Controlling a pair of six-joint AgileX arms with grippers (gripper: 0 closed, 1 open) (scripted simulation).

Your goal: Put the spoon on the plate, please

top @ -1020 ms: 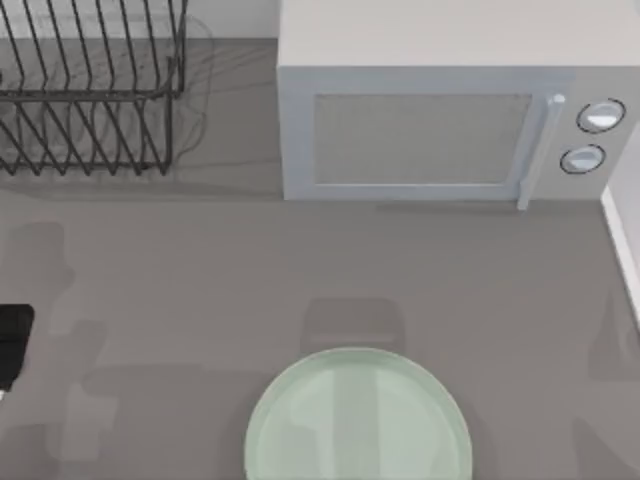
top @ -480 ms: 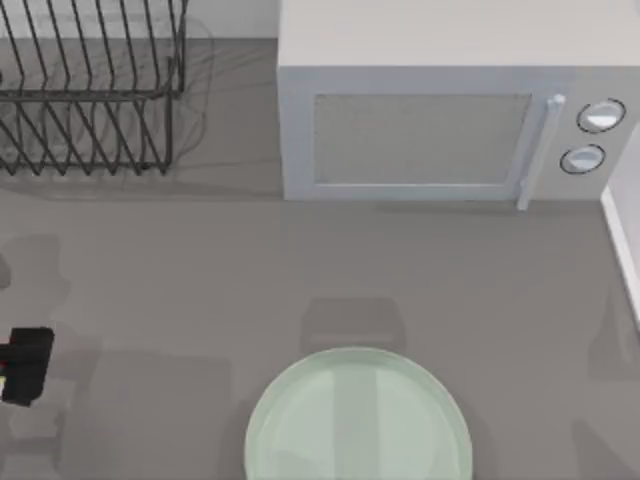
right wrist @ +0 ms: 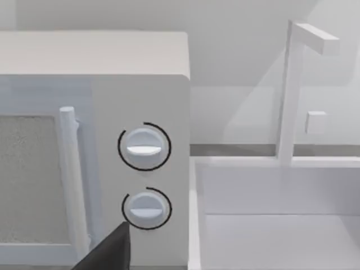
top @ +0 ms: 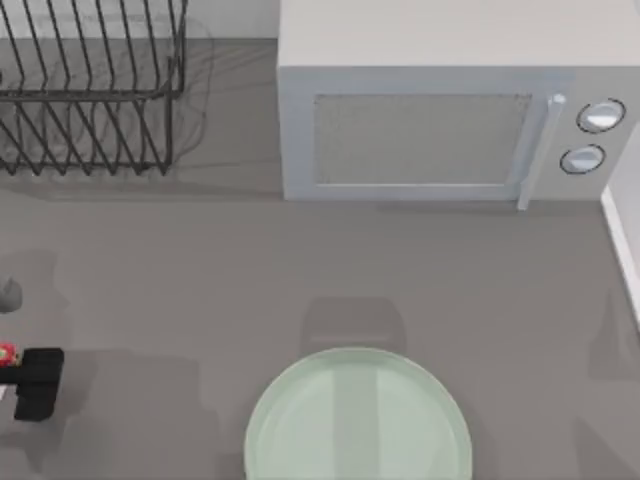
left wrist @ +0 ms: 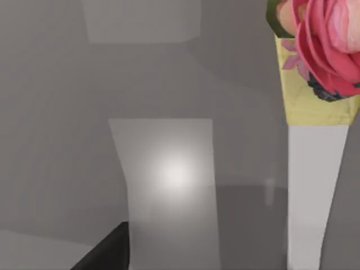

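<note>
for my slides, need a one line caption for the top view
Left end effector at the table's left edge; pale green plate near front centre, microwave and dish rack behind.

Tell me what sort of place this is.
Most likely a kitchen counter: a boxy white microwave with two round dials stands at the back, a black wire dish rack beside it, and a white sink basin with a tap at the right.

White microwave [top: 440, 110] at table's back, wire dish rack [top: 90, 85] to its left, pink flower [left wrist: 323, 42].
</note>
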